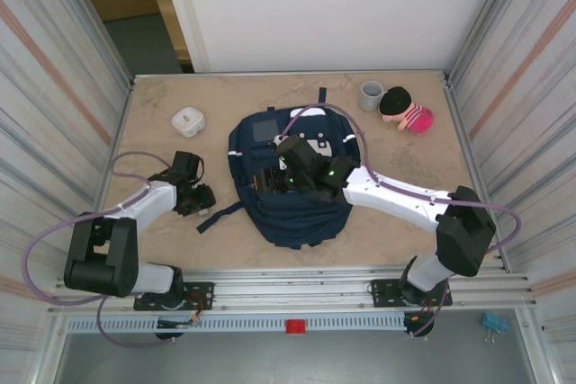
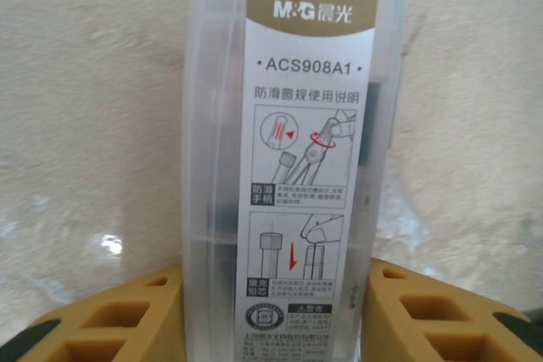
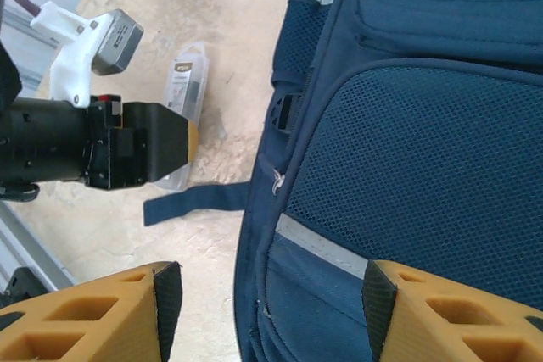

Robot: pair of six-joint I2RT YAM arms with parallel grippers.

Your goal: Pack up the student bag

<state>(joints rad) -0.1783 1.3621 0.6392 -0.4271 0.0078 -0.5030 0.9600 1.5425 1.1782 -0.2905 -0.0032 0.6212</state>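
Left gripper [image 2: 276,275] pinches the clear case [image 2: 288,125] on the table [image 1: 387,231], just left of the bag [image 1: 297,222]; right gripper [image 3: 270,270] hangs spread over the bag. Watch it: slick plastic may slip as you lift

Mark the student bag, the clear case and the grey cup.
student bag [image 1: 297,220], top external view, lower front panel.
clear case [image 2: 307,167], left wrist view, printed label.
grey cup [image 1: 371,96], top external view, its body.

Beige mottled desk [image 1: 405,150], navy bag [image 1: 297,218] flat at centre, white box [image 1: 188,120] left rear, grey cup [image 1: 371,94] just beside pink doll [image 1: 407,111] right rear, clear case [image 2: 288,167] left of bag.
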